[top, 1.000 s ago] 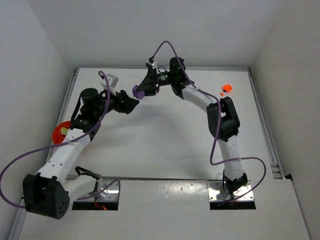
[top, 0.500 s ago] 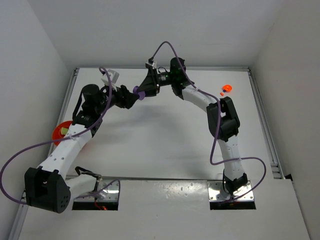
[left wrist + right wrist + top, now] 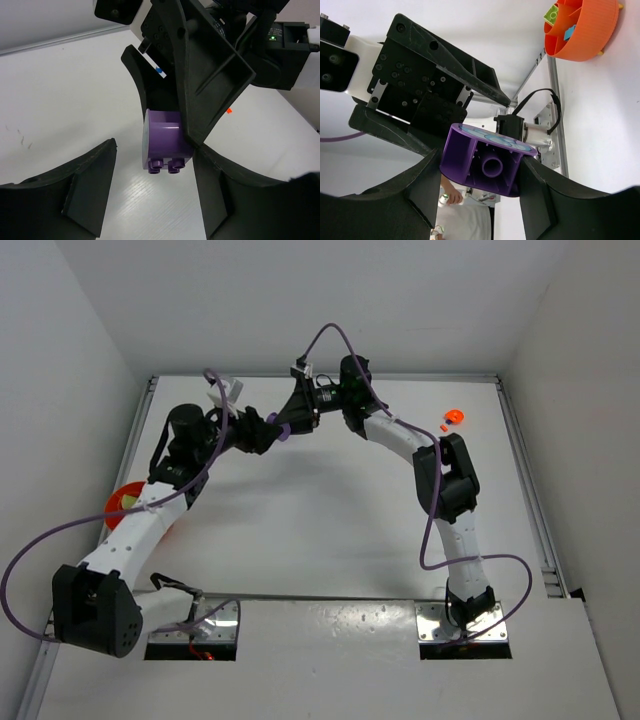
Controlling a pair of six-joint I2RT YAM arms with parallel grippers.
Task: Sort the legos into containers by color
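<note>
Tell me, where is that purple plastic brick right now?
The purple plastic brick is left of centre toward the back in the top view, pinched by the right gripper, between the left gripper's open fingers.

The lego brick (image 3: 165, 145) is purple, with pale blue swirls printed on one flat face. The bowl (image 3: 582, 30) is orange and ribbed, holding a green lego (image 3: 551, 13) and a cyan lego (image 3: 568, 32). My arms (image 3: 135, 535) are white with black joints, the cables (image 3: 330, 327) purple. The table (image 3: 330, 530) is white, with orange bits (image 3: 453, 417) lying on it.
</note>
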